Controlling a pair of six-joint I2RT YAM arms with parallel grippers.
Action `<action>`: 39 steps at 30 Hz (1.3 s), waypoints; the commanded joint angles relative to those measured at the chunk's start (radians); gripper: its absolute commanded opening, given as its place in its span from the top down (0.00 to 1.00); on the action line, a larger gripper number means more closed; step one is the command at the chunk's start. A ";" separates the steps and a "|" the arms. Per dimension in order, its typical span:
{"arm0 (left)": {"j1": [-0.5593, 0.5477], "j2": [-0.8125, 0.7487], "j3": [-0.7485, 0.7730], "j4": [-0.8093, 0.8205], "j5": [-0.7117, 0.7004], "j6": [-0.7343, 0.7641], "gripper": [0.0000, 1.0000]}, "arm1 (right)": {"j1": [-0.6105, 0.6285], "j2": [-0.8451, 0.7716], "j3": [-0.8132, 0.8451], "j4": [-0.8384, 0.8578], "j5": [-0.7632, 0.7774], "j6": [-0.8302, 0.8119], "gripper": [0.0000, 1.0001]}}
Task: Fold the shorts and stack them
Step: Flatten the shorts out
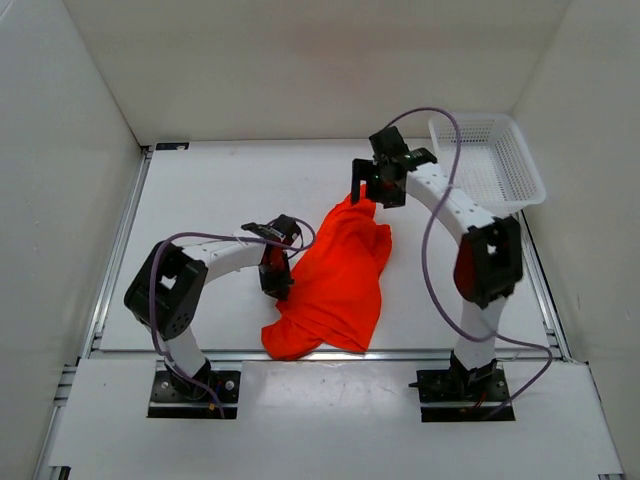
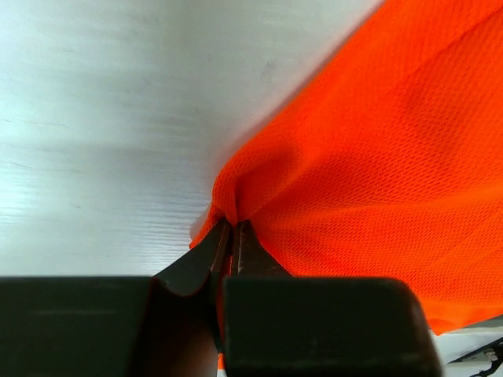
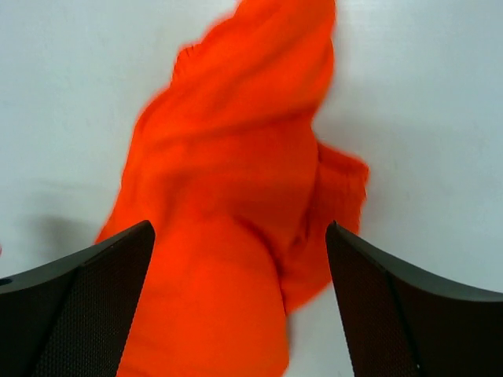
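Centrally, the left gripper (image 2: 232,229) is pinched closed on an edge fold of the shorts (image 1: 335,275). The right gripper (image 3: 240,236) stands wide above the cloth's upper end. The shorts lie crumpled at frame centre on the table (image 1: 220,190), with a mesh basket (image 1: 500,165) at upper right.
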 commanded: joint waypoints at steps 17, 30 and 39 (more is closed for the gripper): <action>0.337 -0.022 0.700 -0.347 -0.260 0.288 0.90 | -0.065 0.472 0.814 -0.084 -0.088 0.058 1.00; 0.570 -0.088 1.226 -0.415 -0.171 0.339 0.90 | -0.091 -0.096 0.446 0.307 -0.278 -0.035 1.00; 0.525 -0.507 0.341 -0.277 -0.035 0.257 0.76 | 0.051 -0.793 -0.571 0.406 0.119 -0.057 0.93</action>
